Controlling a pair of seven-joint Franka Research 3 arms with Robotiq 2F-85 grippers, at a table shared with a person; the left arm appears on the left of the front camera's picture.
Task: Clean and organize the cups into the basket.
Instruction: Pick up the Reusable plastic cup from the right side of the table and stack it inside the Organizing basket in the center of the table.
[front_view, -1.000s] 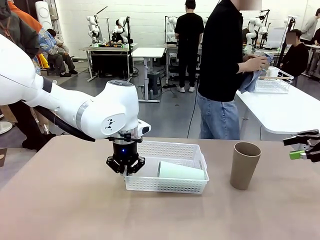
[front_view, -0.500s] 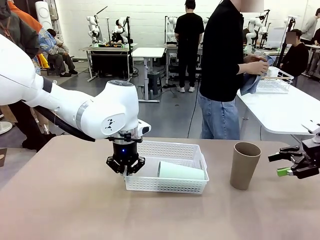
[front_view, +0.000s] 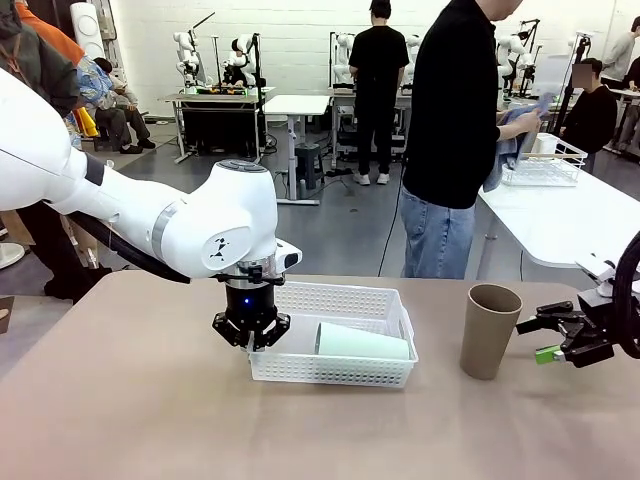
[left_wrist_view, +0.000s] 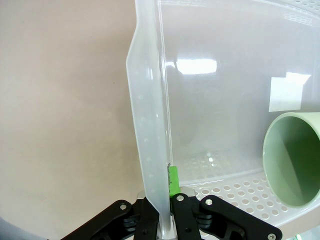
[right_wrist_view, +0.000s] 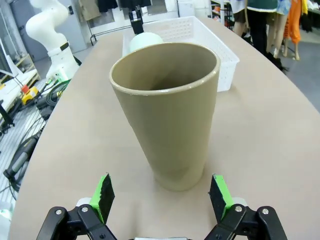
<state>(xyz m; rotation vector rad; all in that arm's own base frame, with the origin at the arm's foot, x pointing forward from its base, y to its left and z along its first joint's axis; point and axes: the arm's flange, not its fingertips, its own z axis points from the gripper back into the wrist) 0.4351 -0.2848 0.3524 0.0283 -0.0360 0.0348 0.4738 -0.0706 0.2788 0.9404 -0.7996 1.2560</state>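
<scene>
Left jaws clenched on basket (front_view: 340, 291) rim — right jaws agape, clear of tan cup (front_view: 489, 335)

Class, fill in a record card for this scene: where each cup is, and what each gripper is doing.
Green cup: lying on its side inside the white basket
Brown cup: upright on the table, outside the basket, to its right
Left gripper: shut on the basket's left-end wall
Right gripper: open, level with the brown cup, not touching it
Cups in basket: one of two
</scene>
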